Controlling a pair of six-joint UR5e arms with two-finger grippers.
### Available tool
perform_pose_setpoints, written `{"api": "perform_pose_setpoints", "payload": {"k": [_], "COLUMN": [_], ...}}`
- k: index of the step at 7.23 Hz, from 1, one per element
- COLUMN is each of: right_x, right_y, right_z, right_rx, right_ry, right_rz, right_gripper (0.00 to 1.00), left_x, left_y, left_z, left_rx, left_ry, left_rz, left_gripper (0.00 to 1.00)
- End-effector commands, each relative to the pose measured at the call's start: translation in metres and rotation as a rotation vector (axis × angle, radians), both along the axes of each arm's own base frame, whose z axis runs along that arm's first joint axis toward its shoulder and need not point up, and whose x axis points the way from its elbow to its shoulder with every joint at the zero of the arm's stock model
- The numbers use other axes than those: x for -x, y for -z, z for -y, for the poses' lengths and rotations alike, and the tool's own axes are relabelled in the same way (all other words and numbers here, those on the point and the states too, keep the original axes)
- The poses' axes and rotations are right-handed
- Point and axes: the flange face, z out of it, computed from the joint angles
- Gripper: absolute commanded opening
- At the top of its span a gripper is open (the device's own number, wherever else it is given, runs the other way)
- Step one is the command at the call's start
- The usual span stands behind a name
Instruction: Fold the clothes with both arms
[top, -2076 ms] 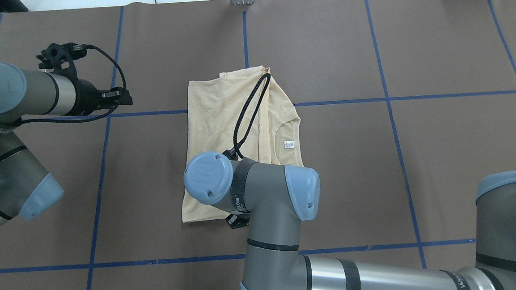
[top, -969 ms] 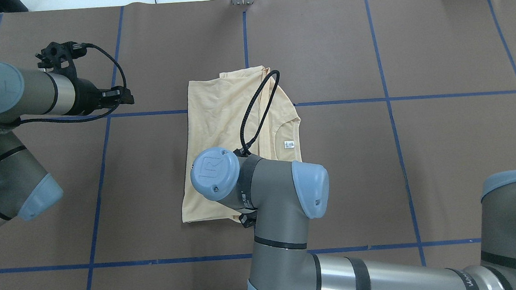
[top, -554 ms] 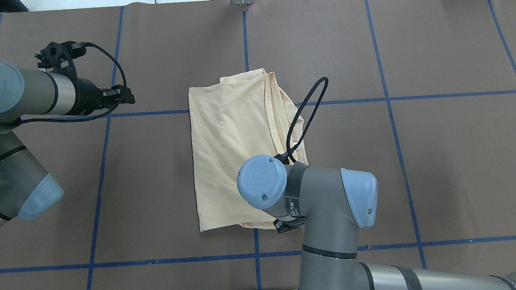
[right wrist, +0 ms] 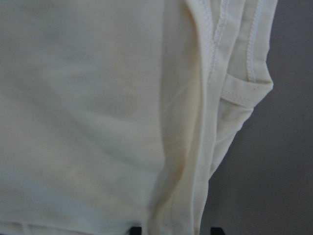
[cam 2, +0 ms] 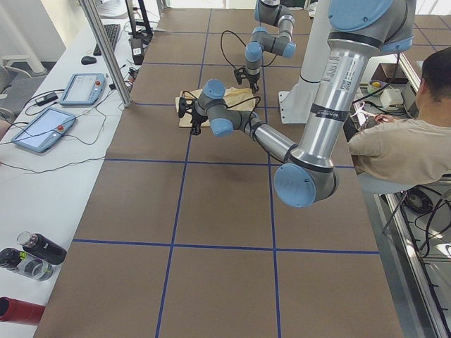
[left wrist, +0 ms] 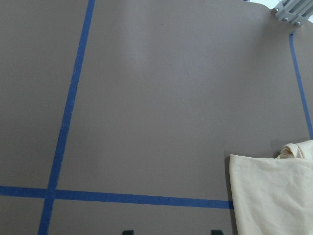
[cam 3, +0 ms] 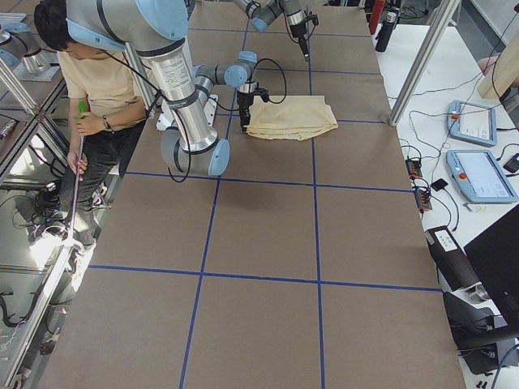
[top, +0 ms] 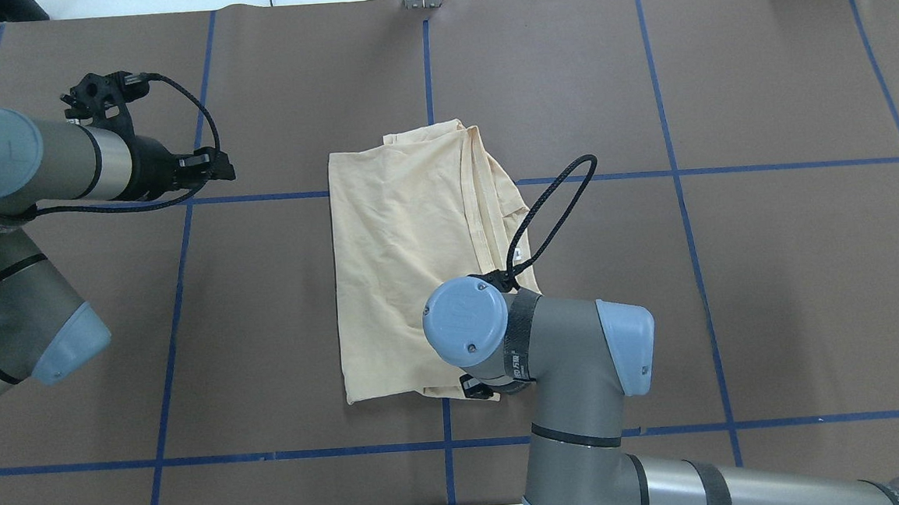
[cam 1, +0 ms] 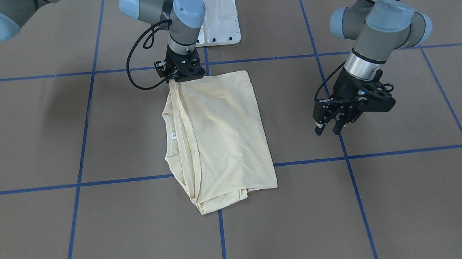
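Overhead view, clock directions taken from it.

Worktop (top: 771,280) – brown sheet with a blue tape grid.

Right arm (top: 573,354) comes in from 5 o'clock, with its wrist over the near end of the shirt. Left arm (top: 15,170) sits at the 9 o'clock edge, forearm pointing towards 3 o'clock, well apart from the fabric.

Long-sleeved T-shirt (top: 402,247) lies flat at the worktop centre, folded into a tall rectangle running 12 to 6. A plain cream face is up. The stacked edges and the ribbed neck are along its 3 o'clock side, and a small bunch of fabric sticks out at the 12 o'clock end.

Right end effector (cam 1: 181,74) is at the shirt's 5 o'clock corner, pointing down, right at the fabric. Its wrist camera shows the two fingertips slightly apart with cloth filling the frame between them – jaws apart, nothing clamped.

Left end effector (cam 1: 327,131) hangs over bare worktop at 9–10 o'clock of the shirt. Its fingers are visibly separated, so it is open and empty. Its wrist camera catches only the shirt's far corner.

Black cable (top: 552,203) loops off the right wrist, over the shirt's 3 o'clock edge.

White label (cam 1: 174,136) sits inside the neck.
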Motion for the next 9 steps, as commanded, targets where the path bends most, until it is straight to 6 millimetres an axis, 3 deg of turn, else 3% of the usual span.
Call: {"api": "perform_pose_setpoints", "payload": {"k": [1, 2, 4, 5, 6, 9], "right_x": [-0.016, -0.033, -0.038, -0.045, -0.041, -0.040], "right_y": [0.014, 0.008, -0.011, -0.036, -0.041, -0.037], "right_z": [0.009, 0.004, 0.004, 0.002, -0.004, 0.002], "right_rx": [0.124, 0.228, 0.500, 0.579, 0.613, 0.629], "right_ry": [-0.273, -0.448, -0.851, -1.003, -1.080, -1.164], "right_rz": [0.081, 0.125, 0.216, 0.255, 0.316, 0.343], "right_gripper": [0.74, 0.74, 0.76, 0.74, 0.70, 0.69], "left_x": [-0.001, -0.001, -0.001, -0.001, 0.000, 0.003], "left_y": [-0.002, -0.002, -0.001, 0.000, 0.001, 0.008], "left_z": [0.000, 0.000, 0.000, 0.000, -0.001, -0.002], "left_rx": [0.002, 0.002, 0.001, 0.000, -0.001, -0.001], "left_ry": [-0.001, -0.001, -0.001, -0.001, -0.001, 0.011], "left_rz": [0.002, 0.002, 0.001, 0.000, -0.001, -0.015], "left_gripper": [0.62, 0.62, 0.62, 0.62, 0.62, 0.62]}}
